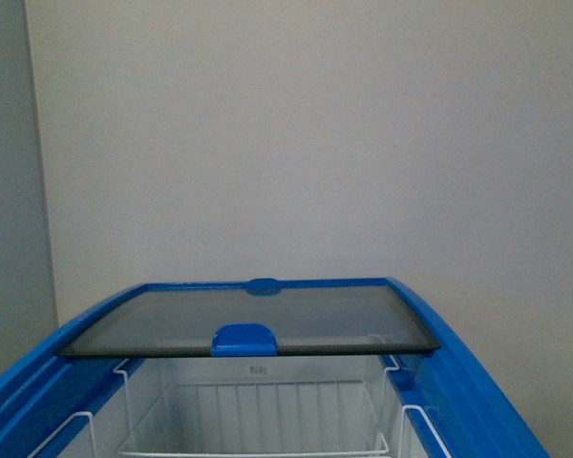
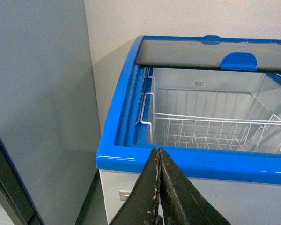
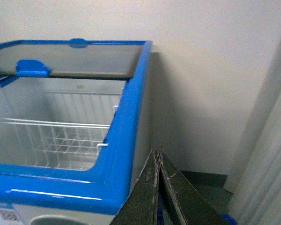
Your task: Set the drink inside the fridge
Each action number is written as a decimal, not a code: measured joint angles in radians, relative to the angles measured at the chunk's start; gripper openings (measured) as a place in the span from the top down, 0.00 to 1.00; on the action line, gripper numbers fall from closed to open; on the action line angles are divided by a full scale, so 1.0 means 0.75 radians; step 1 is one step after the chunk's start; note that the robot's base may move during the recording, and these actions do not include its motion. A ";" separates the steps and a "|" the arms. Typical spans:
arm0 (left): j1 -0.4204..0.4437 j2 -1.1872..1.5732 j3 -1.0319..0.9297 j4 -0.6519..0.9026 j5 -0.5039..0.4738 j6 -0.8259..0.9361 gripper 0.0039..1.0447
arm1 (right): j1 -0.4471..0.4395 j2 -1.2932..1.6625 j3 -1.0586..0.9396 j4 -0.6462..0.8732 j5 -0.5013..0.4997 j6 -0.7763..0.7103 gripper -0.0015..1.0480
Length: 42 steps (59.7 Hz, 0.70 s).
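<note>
The fridge (image 1: 477,382) is a white chest with a blue top rim. Its glass lid (image 1: 248,320) is slid to the far end, so the near half stands open over a white wire basket (image 1: 258,410). The basket holds nothing that I can see. My left gripper (image 2: 158,151) is shut and empty, its tips just before the fridge's near rim (image 2: 192,161) by the left corner. My right gripper (image 3: 156,153) is shut and empty too, beside the fridge's right corner (image 3: 117,187). The drink is out of view.
A tall grey-white cabinet (image 2: 37,108) stands close against the fridge's left side. A plain wall (image 1: 306,143) runs behind the fridge. On the right, a gap of floor (image 3: 206,187) lies between the fridge and a pale curtain (image 3: 271,154).
</note>
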<state>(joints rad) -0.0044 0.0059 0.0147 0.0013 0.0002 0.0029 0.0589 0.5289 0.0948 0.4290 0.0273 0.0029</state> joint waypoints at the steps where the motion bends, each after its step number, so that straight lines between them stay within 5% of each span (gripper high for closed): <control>1: 0.000 0.000 0.000 0.000 0.001 0.000 0.98 | -0.022 -0.012 -0.005 -0.007 -0.019 0.001 0.97; 42: 0.000 0.000 0.000 0.000 0.000 0.000 0.98 | -0.076 -0.364 -0.106 -0.230 -0.037 0.000 0.97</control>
<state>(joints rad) -0.0044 0.0059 0.0147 0.0013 0.0002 0.0029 0.0021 0.2562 0.0154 0.2565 -0.0006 0.0029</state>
